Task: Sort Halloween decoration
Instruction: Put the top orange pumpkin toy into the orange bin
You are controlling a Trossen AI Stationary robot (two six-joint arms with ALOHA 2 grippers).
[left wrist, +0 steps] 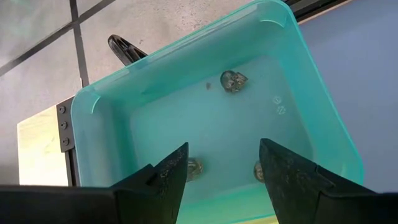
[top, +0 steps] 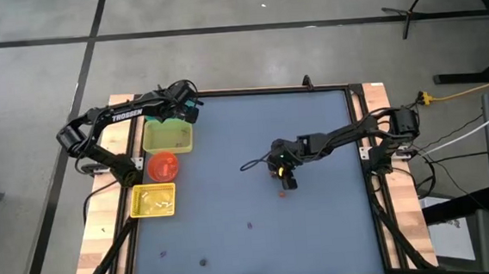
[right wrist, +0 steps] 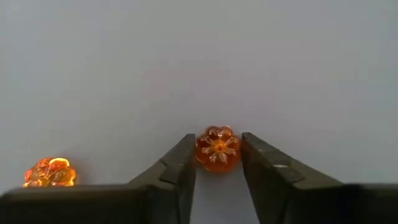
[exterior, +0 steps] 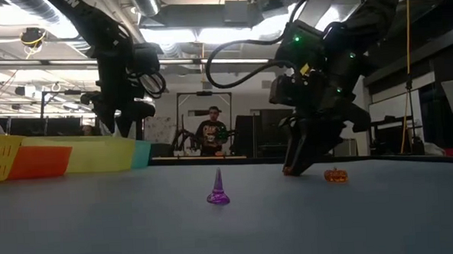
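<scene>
My right gripper (right wrist: 218,142) stands at mid-table with its fingertips down on the blue surface, closing on a small round orange pumpkin trinket (right wrist: 217,151). A second orange trinket (right wrist: 50,172) lies loose beside it, seen in the low view as the pumpkin (exterior: 336,175) resting on the table. A purple cone trinket (exterior: 218,190) stands upright nearer the front. My left gripper (left wrist: 222,163) hangs open above the teal bin (left wrist: 311,106) at the far left, touching nothing. Three dark trinkets lie on the bin's floor, one of them (left wrist: 234,81) toward its far end. My right gripper has the orange pumpkin trinket between its two fingertips, one on each opposite side (right wrist: 200,152). The fingers slant down from the table's right side. The trinket sits on the table surface with its ribbed top facing up.
Beside the teal bin, along the left edge, stand a yellow-green bin (top: 167,139), a red bin (top: 162,166) and a yellow bin (top: 154,200). Dark trinkets (top: 251,225) lie scattered toward the near edge. A person (exterior: 211,131) stands in the room beyond the table.
</scene>
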